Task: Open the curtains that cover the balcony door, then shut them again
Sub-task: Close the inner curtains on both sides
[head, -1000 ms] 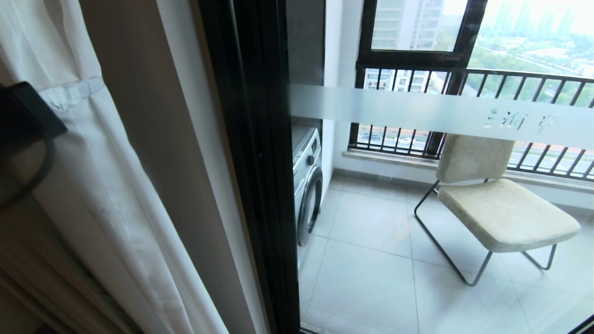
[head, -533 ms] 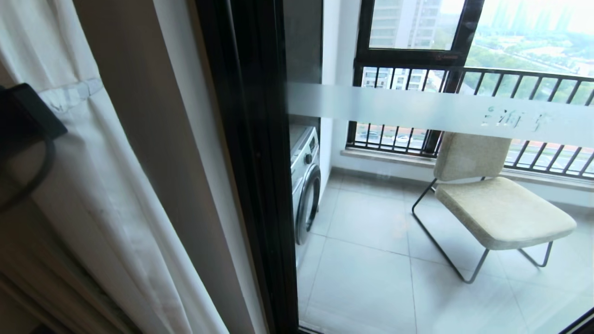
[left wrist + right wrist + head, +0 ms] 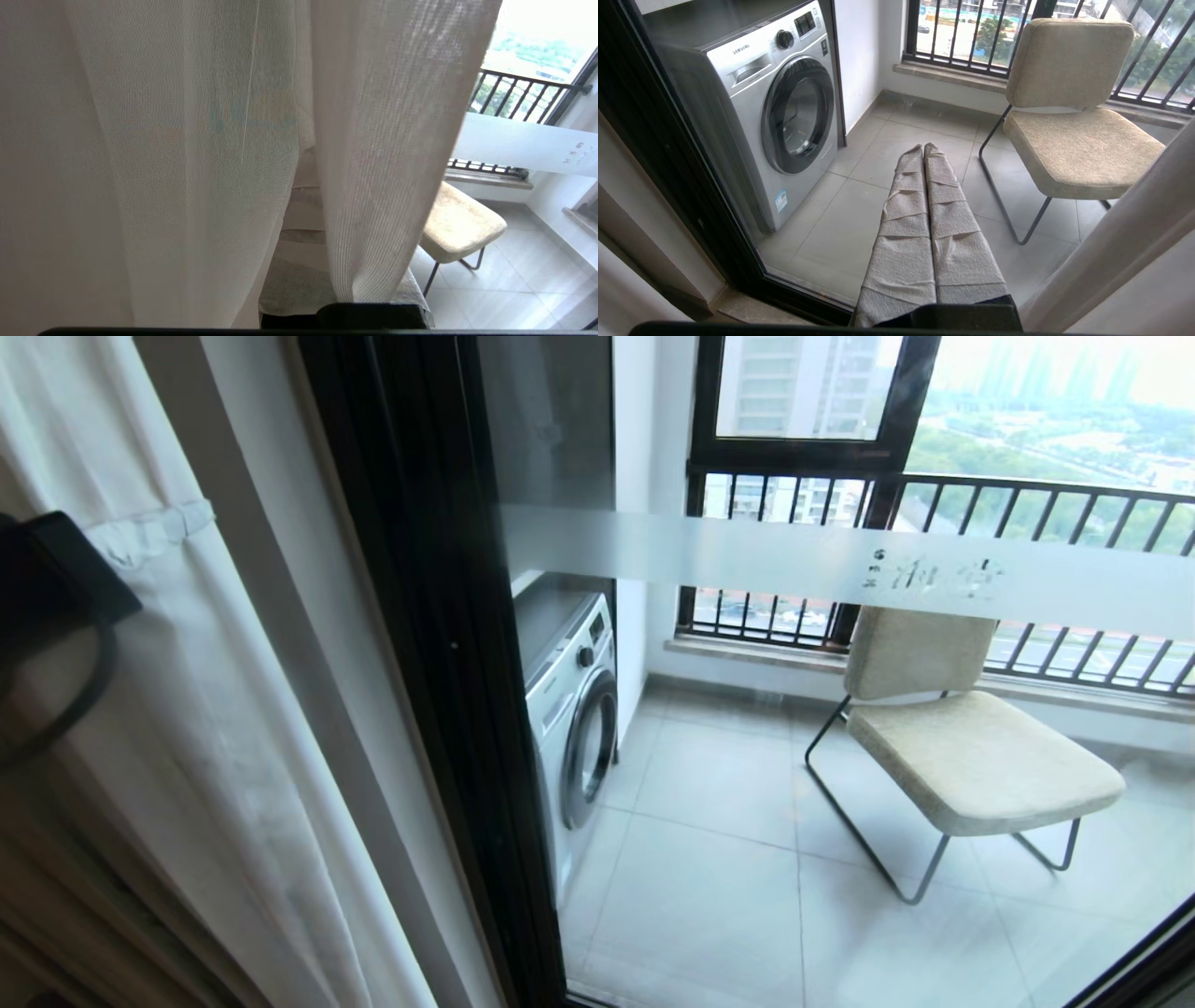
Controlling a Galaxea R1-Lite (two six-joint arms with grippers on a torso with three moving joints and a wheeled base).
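The curtains [image 3: 187, 709] hang bunched at the left of the balcony door [image 3: 420, 663], whose glass with its frosted stripe [image 3: 747, 555] stands uncovered. A black part of my left arm [image 3: 56, 588] presses against the pale fabric at the picture's left edge. In the left wrist view the curtains [image 3: 187, 140] drape in folds over my left gripper [image 3: 308, 186]. Its cloth-wrapped fingers [image 3: 299, 242] show only between two folds, and I cannot tell if fabric is pinched. My right gripper [image 3: 924, 149] is shut and empty, low in front of the glass.
Behind the glass a silver washing machine [image 3: 574, 709] stands at the left and a beige chair [image 3: 971, 747] on a metal frame at the right. A black-framed window with railing bars [image 3: 934, 495] closes the balcony. A curtain edge [image 3: 1120, 261] hangs beside my right gripper.
The whole head view has shifted, so the camera has moved: door frame, washing machine and chair now sit further left. My left arm keeps its place against the curtain.
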